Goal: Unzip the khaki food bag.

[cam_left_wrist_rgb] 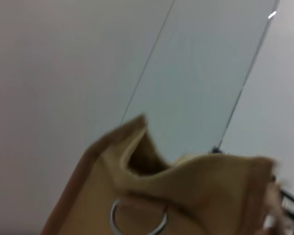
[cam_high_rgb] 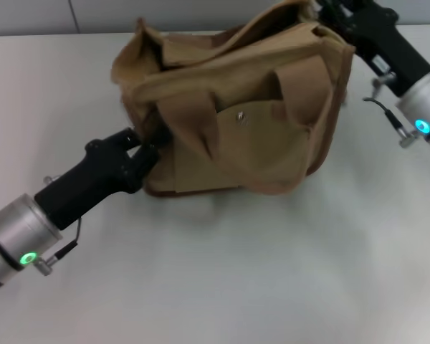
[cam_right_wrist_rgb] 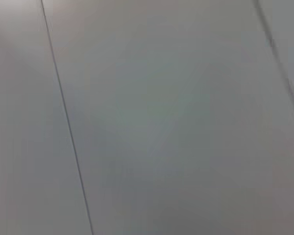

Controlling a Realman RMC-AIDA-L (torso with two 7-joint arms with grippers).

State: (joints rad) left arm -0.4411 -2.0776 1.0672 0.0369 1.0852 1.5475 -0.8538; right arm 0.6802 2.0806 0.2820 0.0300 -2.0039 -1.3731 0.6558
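Observation:
The khaki food bag (cam_high_rgb: 236, 115) sits in the middle of the white table in the head view, rumpled, with its front pocket and metal snap (cam_high_rgb: 241, 117) facing me and its two wide strap handles flopped over the front. Its top is crumpled and the zipper does not show clearly. My left gripper (cam_high_rgb: 146, 145) is at the bag's left end, shut on the fabric low down. My right gripper (cam_high_rgb: 322, 10) is at the bag's raised top right corner, partly cut off by the view's edge. The left wrist view shows the bag's end (cam_left_wrist_rgb: 186, 191) with a metal ring (cam_left_wrist_rgb: 138, 220).
The white table (cam_high_rgb: 258, 272) spreads in front of the bag and to both sides. A grey wall with panel seams (cam_left_wrist_rgb: 152, 63) stands behind. The right wrist view shows only a grey panelled surface (cam_right_wrist_rgb: 176, 122).

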